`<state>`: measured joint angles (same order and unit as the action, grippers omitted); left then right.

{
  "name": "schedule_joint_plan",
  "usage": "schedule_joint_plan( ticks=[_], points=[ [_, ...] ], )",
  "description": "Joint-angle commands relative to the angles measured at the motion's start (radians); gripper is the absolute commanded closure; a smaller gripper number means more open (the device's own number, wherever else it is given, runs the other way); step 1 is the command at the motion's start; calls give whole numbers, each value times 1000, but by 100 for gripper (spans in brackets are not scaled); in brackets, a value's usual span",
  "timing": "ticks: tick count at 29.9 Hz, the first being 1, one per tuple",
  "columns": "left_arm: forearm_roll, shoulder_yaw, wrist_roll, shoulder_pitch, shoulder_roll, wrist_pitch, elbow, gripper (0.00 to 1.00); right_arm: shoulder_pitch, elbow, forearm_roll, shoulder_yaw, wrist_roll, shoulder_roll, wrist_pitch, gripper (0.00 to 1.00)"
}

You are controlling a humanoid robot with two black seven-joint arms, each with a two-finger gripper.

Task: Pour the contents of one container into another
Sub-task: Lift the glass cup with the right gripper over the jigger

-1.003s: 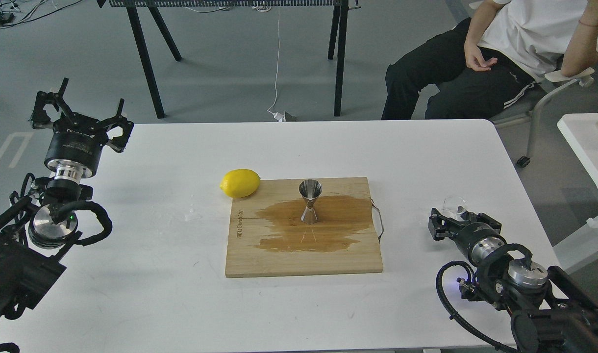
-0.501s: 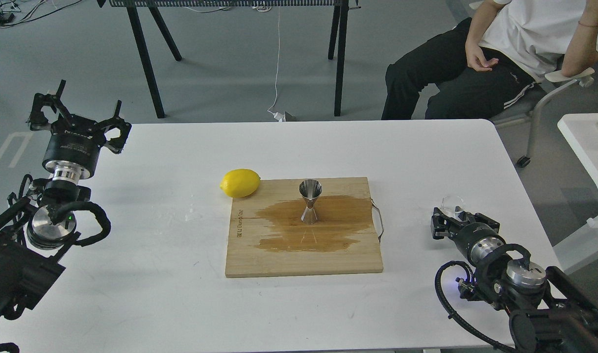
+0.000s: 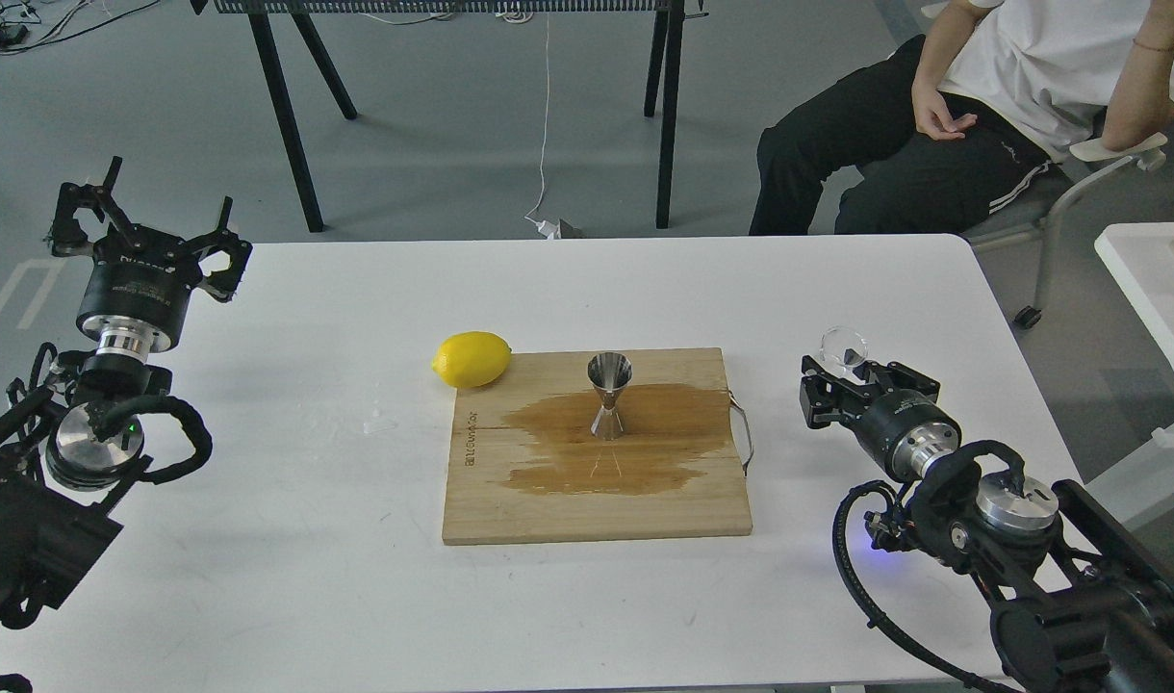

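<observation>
Right end effector [image 3: 842,380] pinches the small clear glass cup [image 3: 843,346] at 3 o'clock of the wooden cutting board [image 3: 597,500], off the board and apart from it. Left end effector [image 3: 144,226] is spread and empty at the tabletop's [image 3: 308,577] 9 o'clock edge. Steel jigger [image 3: 608,395] stands upright at board centre, inside a dark wet patch [image 3: 645,452]. Cup contents cannot be told; the jigger's fill is not visible. Judgement: cup is grasped; carry to the jigger and the pour itself remain outstanding. Lemon [image 3: 472,359] touches the board's 10 o'clock corner.
</observation>
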<state>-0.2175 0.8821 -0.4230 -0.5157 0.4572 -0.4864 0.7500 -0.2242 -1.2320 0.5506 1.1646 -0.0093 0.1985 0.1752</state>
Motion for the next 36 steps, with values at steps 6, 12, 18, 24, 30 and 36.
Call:
schedule_joint_plan(
  ticks=[6,12,18,24,30,36],
  points=[
    [0,0,0,0,0,0,0,0,-75,-146,-299,-94,2,-119,170,62],
    [0,0,0,0,12,0,0,0,-147,-130,-458,-160,6,-166,211,62],
    [1,-2,0,2,14,-1,0,0,-167,-129,-569,-181,15,-199,237,62],
    [1,-2,0,2,12,-1,0,0,-176,-127,-667,-207,15,-199,250,62],
    [0,-2,0,3,12,0,0,0,-168,-129,-690,-221,15,-199,239,62],
    [1,-2,0,8,11,-1,0,0,-172,-126,-779,-264,17,-199,247,62]
  ],
)
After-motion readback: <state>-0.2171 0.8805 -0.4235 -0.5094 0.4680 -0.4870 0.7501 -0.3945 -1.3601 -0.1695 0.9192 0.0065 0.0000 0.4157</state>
